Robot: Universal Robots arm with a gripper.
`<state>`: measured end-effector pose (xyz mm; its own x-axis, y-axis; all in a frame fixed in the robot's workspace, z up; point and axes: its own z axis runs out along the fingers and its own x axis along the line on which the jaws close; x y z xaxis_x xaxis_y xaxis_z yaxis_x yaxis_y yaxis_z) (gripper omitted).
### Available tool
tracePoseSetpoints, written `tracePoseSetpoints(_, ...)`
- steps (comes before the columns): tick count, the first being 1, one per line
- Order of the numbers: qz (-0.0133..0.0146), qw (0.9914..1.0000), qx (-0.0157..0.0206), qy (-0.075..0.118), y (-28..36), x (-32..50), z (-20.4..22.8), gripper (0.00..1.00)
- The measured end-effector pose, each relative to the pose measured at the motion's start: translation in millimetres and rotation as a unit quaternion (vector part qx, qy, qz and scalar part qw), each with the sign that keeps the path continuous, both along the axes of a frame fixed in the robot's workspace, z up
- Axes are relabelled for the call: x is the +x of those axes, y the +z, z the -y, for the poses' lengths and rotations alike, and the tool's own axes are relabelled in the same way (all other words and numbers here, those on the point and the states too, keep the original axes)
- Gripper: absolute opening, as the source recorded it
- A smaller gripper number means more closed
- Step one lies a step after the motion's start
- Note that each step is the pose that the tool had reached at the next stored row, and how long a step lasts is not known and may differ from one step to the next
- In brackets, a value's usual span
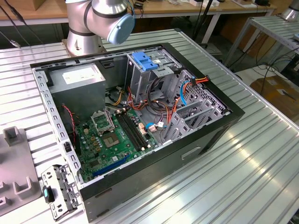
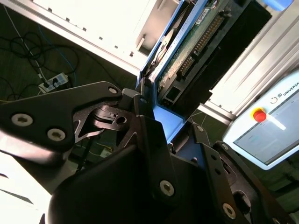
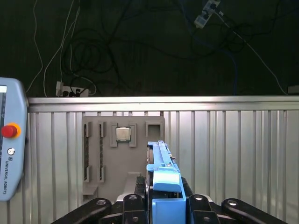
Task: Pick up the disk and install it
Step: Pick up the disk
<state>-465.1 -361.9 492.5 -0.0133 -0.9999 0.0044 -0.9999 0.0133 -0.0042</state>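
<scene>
Since the computer case (image 1: 201,140) is the largest thing on the ribbed metal table (image 1: 252,177), we place everything else by it. To the exterior view's left of the case lies a grey tray (image 1: 16,186). Just beside the case's near corner on that side lies a small metal bracket (image 1: 58,191) with a dark knob.

The case lies on its side with its open face up. Inside it, from the exterior view's left to right, we see:
- a grey power box (image 1: 77,77) in the back corner
- a green board (image 1: 112,140) flat on the case's floor
- a grey metal cage (image 1: 156,79) topped by a blue latch (image 1: 145,60)
- a bundle of orange, red and blue cables (image 1: 196,80)

Behind the case stands the base of the arm (image 1: 93,18).

In the first wrist view the pincer (image 3: 166,207) is clamped on the disk (image 3: 161,158). Its black fingers (image 3: 188,198) press on both sides, and a blue side rail faces the camera. The disk is held in the air outside the case, over the table. The tray (image 3: 124,163), which carries a square chip (image 3: 123,134), lies beyond it, with a handheld control panel (image 3: 11,144) with a red button near the tray.

In the second wrist view the pincer (image 2: 166,123) grips the same disk (image 2: 196,42), whose green circuit side shows. We cannot tell how far the disk is from the case.
</scene>
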Motion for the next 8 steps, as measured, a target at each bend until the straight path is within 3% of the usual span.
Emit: tracePoseSetpoints(8,0.0000,1.00000,0.0000,0.000,0.0,11.3,0.0,0.37)
